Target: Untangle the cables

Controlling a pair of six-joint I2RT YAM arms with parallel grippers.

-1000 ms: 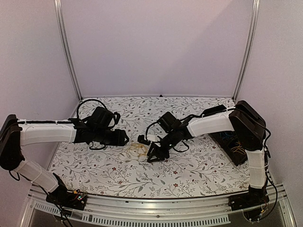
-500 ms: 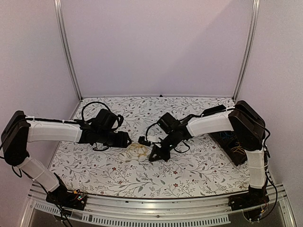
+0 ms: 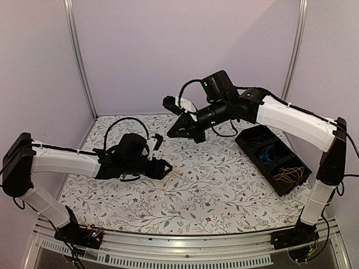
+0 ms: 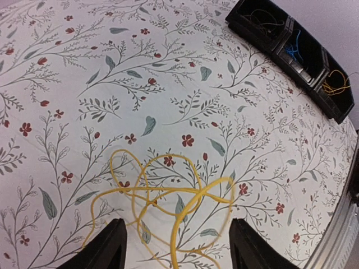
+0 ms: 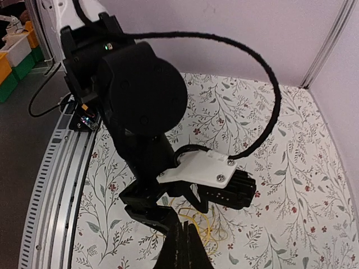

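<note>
Right gripper [image 3: 174,133] is no longer down at the cables [image 3: 172,177]: it has risen almost straight up, fingers pressed together. Left gripper [image 3: 164,168] has slid in over that spot, fingers apart, straddling the cables near the middle of the worktop, a bit left of centre. The cables lie on the cloth except for one yellow strand rising off it, and the left has nothing clamped. My read: the right either came away with a strand or closed on air (no wire shows at its tips in any view, so I lean to a miss), and the left is lined up for the next pick. The left wrist shows the cables [image 4: 168,193] as loose yellow loops only, between its own fingers [image 4: 109,246], no blue among them; the top view gives just a faint smudge. The right wrist looks down on the left arm, with the cables [image 5: 197,223] peeking out beneath. Bin [image 3: 258,168] at the right edge holds dark, blue and orange wires, one kind per compartment; the right wrist doesn't show it.
</note>
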